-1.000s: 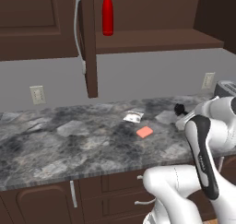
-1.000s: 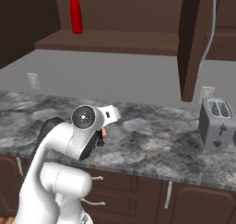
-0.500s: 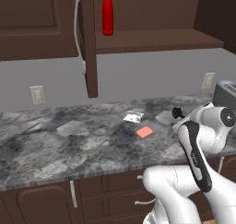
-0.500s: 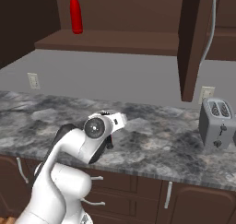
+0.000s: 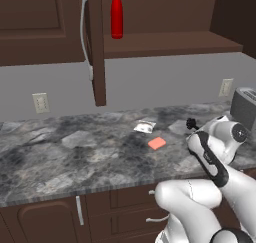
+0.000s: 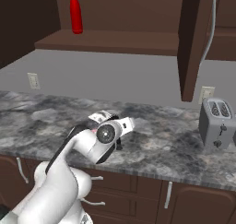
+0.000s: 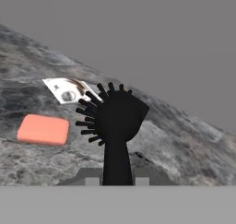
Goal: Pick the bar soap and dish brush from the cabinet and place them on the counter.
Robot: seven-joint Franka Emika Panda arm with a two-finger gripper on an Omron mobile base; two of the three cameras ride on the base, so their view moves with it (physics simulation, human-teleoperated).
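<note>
Hand view shows the dish brush [image 7: 115,126] clamped between the closed fingers [image 7: 117,178], bristled head up, above the marbled desk [image 7: 184,144]. Compared with a second ago, the arm's wrist has shifted only slightly in the left base view, keeping the brush over about the same part of the desk. The bar soap [image 5: 157,143] lies flat on the desk, unmoved, with a whitish packet [image 5: 145,127] just behind it. A red bottle [image 5: 116,13] stands on the shelf of the open cabinet [image 5: 95,47]. A toaster [image 6: 216,122] sits at the right, well apart.
</note>
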